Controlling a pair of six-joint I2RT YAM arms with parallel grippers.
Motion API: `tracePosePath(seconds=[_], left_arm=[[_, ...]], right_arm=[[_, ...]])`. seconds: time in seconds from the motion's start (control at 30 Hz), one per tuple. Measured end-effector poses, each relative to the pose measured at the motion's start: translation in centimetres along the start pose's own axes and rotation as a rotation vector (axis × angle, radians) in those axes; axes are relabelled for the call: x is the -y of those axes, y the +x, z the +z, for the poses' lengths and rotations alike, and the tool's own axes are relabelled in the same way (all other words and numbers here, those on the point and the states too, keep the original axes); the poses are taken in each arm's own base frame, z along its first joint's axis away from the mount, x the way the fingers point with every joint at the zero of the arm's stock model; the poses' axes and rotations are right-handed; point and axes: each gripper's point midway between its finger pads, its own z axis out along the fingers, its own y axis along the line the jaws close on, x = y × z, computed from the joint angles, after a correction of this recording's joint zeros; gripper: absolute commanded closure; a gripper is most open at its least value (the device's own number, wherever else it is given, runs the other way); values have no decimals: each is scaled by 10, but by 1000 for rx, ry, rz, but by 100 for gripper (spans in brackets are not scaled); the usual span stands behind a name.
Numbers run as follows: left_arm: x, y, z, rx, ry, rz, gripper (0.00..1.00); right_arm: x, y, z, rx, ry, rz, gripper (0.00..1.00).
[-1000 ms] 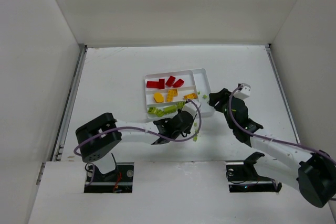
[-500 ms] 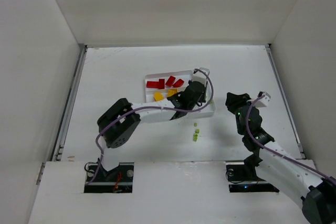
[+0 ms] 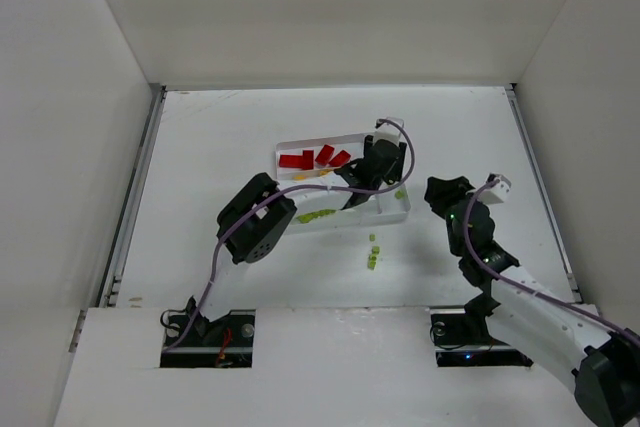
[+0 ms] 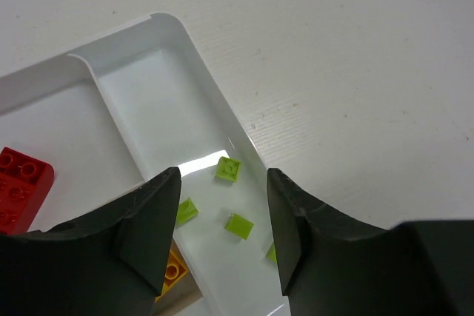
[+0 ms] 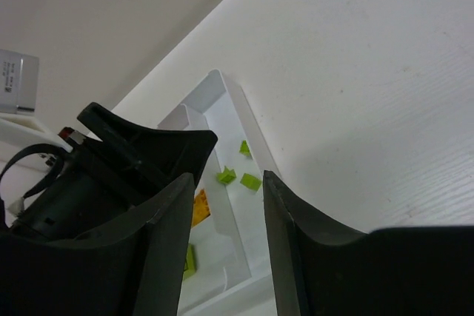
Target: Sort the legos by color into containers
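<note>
1. Lime-green cubes [image 4: 228,169] lie scattered in the crosswise end slot [image 4: 148,94] of the white tray [image 4: 169,23]. They sit directly beneath the left jaws, which stand apart with nothing between them.
2. Beside one black finger [image 4: 144,231] of those jaws, a red brick [image 4: 22,190] rests in a long slot. An orange piece [image 4: 175,268] peeks out just under that finger's tip, partly hidden.
3. Right jaws are likewise spread and empty (their own camera looks through the gap at the same end slot, with three green cubes showing). They hang off the tray's short end, apart from the left jaws and not touching the tray. Whether they are over the rim or over bare table [image 5: 370,109] is hard to judge.
4. Seen from above, the red legos [image 3: 300,160] fill the far long slot, on the side of the left jaws away from the right jaws. Lime-green pieces [image 3: 315,216] lie in the near long slot, closer to the arm bases than the left jaws.
5. The left arm [image 3: 262,227] crosses the tray, so the contents of the middle slot cannot be made out from above.
6. Several loose green cubes [image 3: 372,238] sit on the table outside the tray, one behind another. They are nearer the arm bases than either pair of jaws and roughly in line with the left jaws.
</note>
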Motion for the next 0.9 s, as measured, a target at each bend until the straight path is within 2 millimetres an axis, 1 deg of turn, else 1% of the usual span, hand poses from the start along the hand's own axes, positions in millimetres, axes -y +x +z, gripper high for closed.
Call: tracePosePath(seconds=[0.07, 0.13, 0.17, 0.23, 0.3, 0.33, 0.37, 0.43, 0.5, 0.53, 0.6, 0.67, 0.8, 0.9], left_arm=[[0, -1, 0, 2, 1, -1, 53], [-2, 1, -4, -1, 0, -2, 55], [-5, 4, -8, -7, -2, -1, 55], [-14, 8, -26, -21, -7, 0, 57], [-23, 7, -50, -22, -8, -4, 58], [-27, 4, -64, -17, -6, -9, 59], [-30, 1, -80, -6, -5, -15, 59], [-34, -6, -112, 24, 7, -27, 59], [-37, -6, -143, 50, 19, -39, 59], [-38, -2, -157, 58, 24, -44, 59], [-42, 11, -180, 58, 28, -54, 59], [-48, 32, -199, 39, 28, -59, 59], [-60, 70, -223, -11, 19, -68, 59], [-59, 88, -235, -40, 31, -77, 59]], right_arm=[[2, 4, 1, -12, 7, -9, 56], [2, 11, 2, -35, 9, -28, 64], [1, 17, 3, -56, 7, -44, 71], [-5, 30, 6, -104, -3, -78, 77], [-18, 47, 6, -165, -23, -118, 77], [-26, 58, 3, -202, -41, -141, 76], [-34, 69, -1, -238, -60, -165, 73], [-48, 91, -12, -303, -101, -209, 58], [-56, 111, -26, -366, -134, -258, 45], [-56, 121, -32, -395, -143, -285, 43], [-48, 137, -43, -450, -138, -342, 43], [-36, 150, -51, -500, -112, -391, 44], [-15, 165, -64, -570, -63, -449, 49], [-5, 174, -70, -605, -37, -477, 52]])
